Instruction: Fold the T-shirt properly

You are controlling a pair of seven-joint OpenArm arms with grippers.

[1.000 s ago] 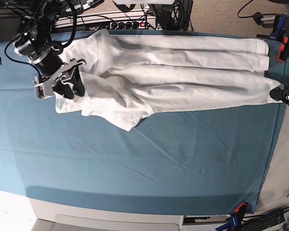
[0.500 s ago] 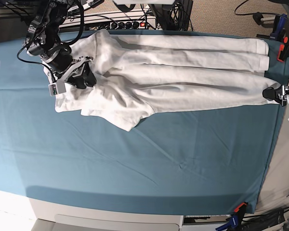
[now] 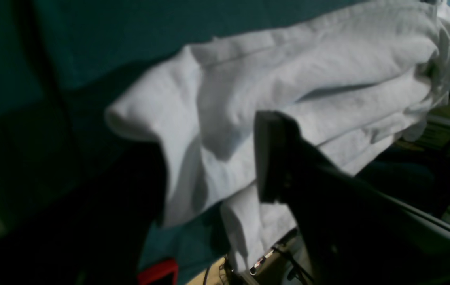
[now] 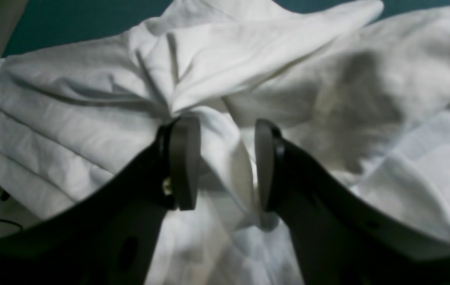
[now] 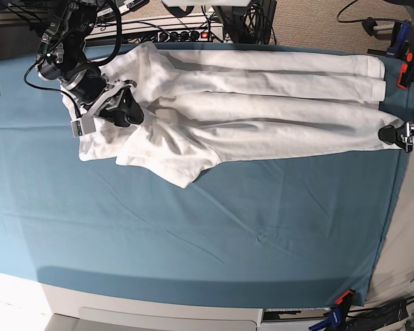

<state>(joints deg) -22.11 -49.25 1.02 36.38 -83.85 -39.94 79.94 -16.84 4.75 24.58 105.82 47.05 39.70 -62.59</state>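
Right gripper: we note matte black curved fingers parted, soft fabric ridge between. Left gripper: parted, touching hem at right edge; grip, we cannot tell. T-shirt: plain white cotton, wrinkled, long folded band across far half of teal cloth sheet.

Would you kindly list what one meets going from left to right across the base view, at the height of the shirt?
Right hand → plain white cotton T-shirt → left hand, all over the teal cloth sheet.
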